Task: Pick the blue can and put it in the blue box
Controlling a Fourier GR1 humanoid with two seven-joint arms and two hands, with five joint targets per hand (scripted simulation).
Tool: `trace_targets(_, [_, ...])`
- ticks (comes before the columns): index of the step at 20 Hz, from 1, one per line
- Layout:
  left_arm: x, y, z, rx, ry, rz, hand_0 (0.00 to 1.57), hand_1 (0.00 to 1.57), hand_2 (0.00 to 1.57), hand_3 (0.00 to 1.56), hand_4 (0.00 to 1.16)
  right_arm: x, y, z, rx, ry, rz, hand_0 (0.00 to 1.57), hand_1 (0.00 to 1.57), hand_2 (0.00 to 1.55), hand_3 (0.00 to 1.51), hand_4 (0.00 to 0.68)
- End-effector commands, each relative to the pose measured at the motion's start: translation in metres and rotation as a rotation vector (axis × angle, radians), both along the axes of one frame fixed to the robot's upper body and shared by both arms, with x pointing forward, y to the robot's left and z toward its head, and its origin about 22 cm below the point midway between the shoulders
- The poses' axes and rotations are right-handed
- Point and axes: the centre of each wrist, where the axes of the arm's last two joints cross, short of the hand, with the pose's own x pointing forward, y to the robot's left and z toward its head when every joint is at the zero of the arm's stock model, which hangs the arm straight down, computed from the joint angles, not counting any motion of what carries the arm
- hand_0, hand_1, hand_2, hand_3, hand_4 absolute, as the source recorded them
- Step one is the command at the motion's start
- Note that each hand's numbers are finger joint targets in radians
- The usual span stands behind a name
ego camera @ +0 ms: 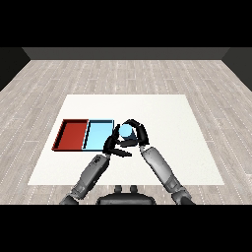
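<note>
1. On the wood-plank floor, a white rectangular table (162,147) is seen.
2. A flat red tray (71,134) and a flat light blue tray (96,134) are laid side by side.
3. Right hand (138,132) is curled round the light blue cylindrical can (127,131), held just right of the blue tray.
4. Left hand (112,145) is held beside the can, fingers relaxed.

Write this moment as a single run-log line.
right hand: curled round blue can | can: beside blue tray, not inside | left hand: near can, fingers unclear
</note>
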Motion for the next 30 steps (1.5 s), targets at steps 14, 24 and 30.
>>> trace_targets(14, [0.005, -0.029, 0.002, 0.051, 0.047, 0.004, 0.00, 0.00, 0.00, 0.00, 0.42, -0.022, 0.018, -0.018, 0.156, 0.053, 0.026, 1.48, 1.48, 1.46, 1.39, 0.593])
trace_targets(24, [-0.004, -0.049, -0.007, -0.122, 0.049, 0.084, 1.57, 1.57, 1.57, 1.47, 0.75, -0.023, 0.023, -0.012, 0.262, 0.051, 0.058, 1.46, 1.46, 1.44, 1.40, 0.626])
trace_targets(30, [0.009, -0.047, -0.007, -0.114, 0.022, 0.094, 1.57, 1.57, 1.57, 1.51, 1.00, -0.024, 0.027, 0.003, 0.257, 0.050, 0.043, 1.43, 1.43, 1.44, 1.39, 0.609])
